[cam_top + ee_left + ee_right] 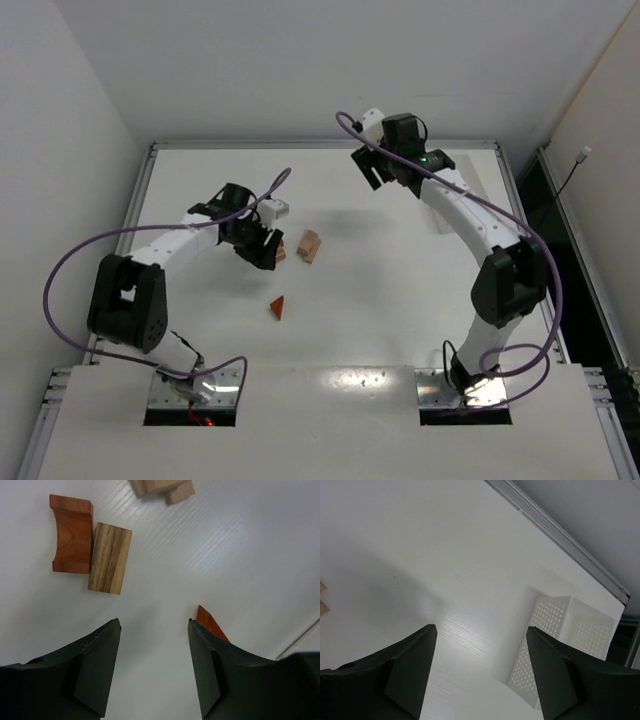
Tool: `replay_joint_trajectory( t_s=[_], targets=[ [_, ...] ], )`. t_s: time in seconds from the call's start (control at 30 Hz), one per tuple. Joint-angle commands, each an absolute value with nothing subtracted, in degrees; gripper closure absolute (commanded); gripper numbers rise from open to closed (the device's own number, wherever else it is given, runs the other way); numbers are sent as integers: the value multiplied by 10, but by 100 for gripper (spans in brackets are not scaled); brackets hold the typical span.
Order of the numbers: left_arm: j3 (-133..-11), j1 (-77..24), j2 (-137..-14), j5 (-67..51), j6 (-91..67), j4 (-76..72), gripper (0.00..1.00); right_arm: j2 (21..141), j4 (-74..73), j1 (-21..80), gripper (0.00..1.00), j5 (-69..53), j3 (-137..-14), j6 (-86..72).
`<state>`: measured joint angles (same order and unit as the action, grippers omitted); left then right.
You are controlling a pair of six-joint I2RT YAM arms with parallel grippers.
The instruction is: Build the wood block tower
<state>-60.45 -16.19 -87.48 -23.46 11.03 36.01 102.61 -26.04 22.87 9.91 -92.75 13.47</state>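
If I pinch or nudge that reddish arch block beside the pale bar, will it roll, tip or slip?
The reddish arch block looks like solid wood: probably rigid, fairly light. Lying flat, it should slide, not roll or tip. On the glossy table it may skate, likely pushing the pale bar beside it.

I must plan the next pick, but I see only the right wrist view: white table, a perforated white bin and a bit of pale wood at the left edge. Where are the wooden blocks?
Observer: The top view shows them mid-table, by the open left gripper; two pale blocks sit close together there.
Operator: Are there reddish pieces?
Observer: Yes. The left wrist view shows a reddish-brown arch lying flat, with a pale bar right beside it.
Operator: And a wedge?
Observer: A reddish wedge lies alone, nearer the arm bases than the others.
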Motion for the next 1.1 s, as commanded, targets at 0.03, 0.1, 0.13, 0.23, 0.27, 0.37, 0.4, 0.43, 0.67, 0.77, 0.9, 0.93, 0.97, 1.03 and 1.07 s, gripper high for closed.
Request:
replay_joint_trajectory(
  t_s=[0.03, 0.1, 0.13, 0.23, 0.27, 0.37, 0.4, 0.43, 0.67, 0.77, 0.9, 0.93, 0.97, 1.03, 1.07],
  targets=[
    [-622, -170, -917, -213, 158, 339, 47, 989, -287, 210, 30, 74, -898, 123],
    [-633, -175, -946, -206, 166, 339, 47, 984, -294, 200, 30, 55, -889, 123],
    [-639, -175, -954, -199, 174, 334, 47, 983, -294, 200, 30, 54, -883, 123],
    [-669, -175, -987, -192, 191, 334, 47, 977, -300, 194, 30, 41, -873, 118],
    [-685, -175, -994, -186, 191, 334, 47, 977, -300, 194, 30, 41, -873, 118],
    [-717, -181, -1018, -180, 204, 339, 47, 977, -300, 189, 30, 34, -873, 118],
    [-724, -181, -1032, -180, 209, 345, 47, 977, -300, 189, 30, 34, -873, 118],
    [-724, -181, -1037, -180, 209, 345, 47, 977, -305, 189, 30, 29, -873, 118],
    [-744, -181, -1064, -186, 214, 345, 47, 983, -305, 183, 30, 24, -873, 123],
    [-738, -186, -1064, -193, 214, 345, 47, 988, -310, 178, 30, 24, -873, 123],
    [-723, -199, -1059, -193, 214, 345, 47, 993, -310, 178, 30, 18, -873, 123],
    [-722, -206, -1054, -193, 214, 345, 47, 993, -310, 178, 30, 18, -873, 123],
    [-722, -207, -1054, -193, 214, 340, 47, 993, -310, 178, 30, 18, -873, 123],
    [-722, -219, -1054, -193, 214, 340, 47, 993, -310, 178, 30, 18, -867, 123],
    [-717, -219, -1054, -193, 214, 340, 47, 993, -310, 178, 30, 18, -867, 123]
  ],
)
